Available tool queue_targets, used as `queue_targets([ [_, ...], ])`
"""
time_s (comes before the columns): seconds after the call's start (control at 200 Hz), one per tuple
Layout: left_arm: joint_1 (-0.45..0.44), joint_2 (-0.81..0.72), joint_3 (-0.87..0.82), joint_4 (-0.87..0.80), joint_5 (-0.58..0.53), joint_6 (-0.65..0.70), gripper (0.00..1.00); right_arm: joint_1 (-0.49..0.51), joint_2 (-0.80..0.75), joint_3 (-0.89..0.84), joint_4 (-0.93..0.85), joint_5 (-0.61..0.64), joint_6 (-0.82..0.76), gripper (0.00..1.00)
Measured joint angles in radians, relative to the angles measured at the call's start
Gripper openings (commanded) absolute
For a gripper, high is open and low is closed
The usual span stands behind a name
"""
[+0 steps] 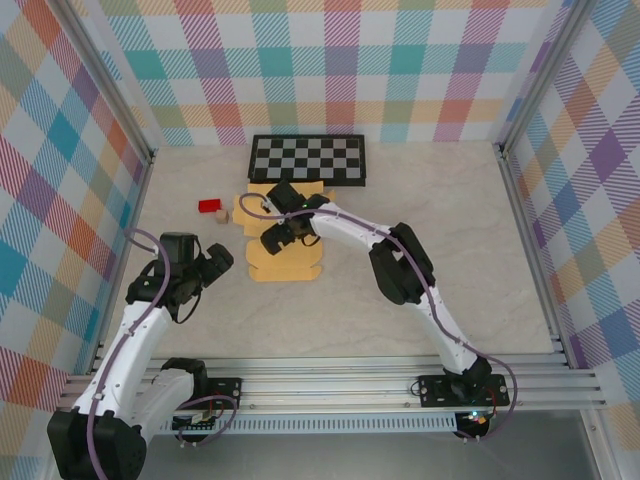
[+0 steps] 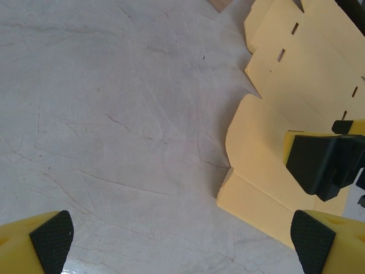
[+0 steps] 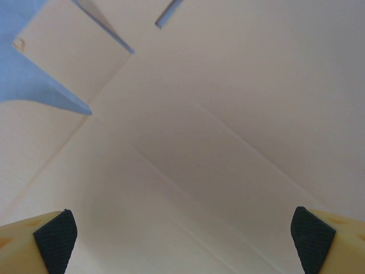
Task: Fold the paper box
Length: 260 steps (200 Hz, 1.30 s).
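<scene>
The left gripper (image 1: 218, 265) hangs open over the desk (image 1: 450, 230) beside the paper box (image 1: 288, 262). Farther on, the right gripper (image 1: 276, 238), also open, hovers above this flat sheet; pressing it unanchored could skid it toward the checkerboard (image 1: 307, 158).

Checkerboard (image 1: 307, 160) behind paper box (image 1: 288, 266)

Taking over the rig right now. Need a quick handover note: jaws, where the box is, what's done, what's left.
Left gripper: jaws open, empty, over bare table just left of the sheet.
Right gripper: jaws open, empty, close above the sheet; can't tell if it touches.
Paper box: flat die-cut sheet lying on the table, in front of the checkerboard.
Done: no fold visible.
Left: all the folding.
</scene>
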Motion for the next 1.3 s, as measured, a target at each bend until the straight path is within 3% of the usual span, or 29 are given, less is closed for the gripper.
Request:
queue_targets([
  [0.275, 0.000, -0.007, -0.014, 0.028, 0.043, -0.043, 1.00, 0.002, -0.029, -0.113, 0.074, 0.011, 0.005, 1.00],
  [0.605, -0.001, -0.012, -0.015, 0.039, 0.072, -0.066, 1.00, 0.002, -0.272, -0.539, 0.242, 0.048, 0.011, 1.00],
  [0.845, -0.019, 0.088, -0.008, 0.064, 0.106, -0.072, 0.98, 0.002, -0.522, -0.908, 0.320, 0.031, 0.028, 1.00],
  [1.05, -0.116, 0.163, 0.005, 0.114, 0.116, -0.076, 0.96, 0.002, -0.723, -1.124, 0.308, 0.002, 0.034, 1.00],
  [1.3, -0.282, 0.355, 0.096, 0.209, 0.099, -0.043, 0.95, -0.010, -0.966, -1.138, 0.249, -0.003, 0.022, 1.00],
])
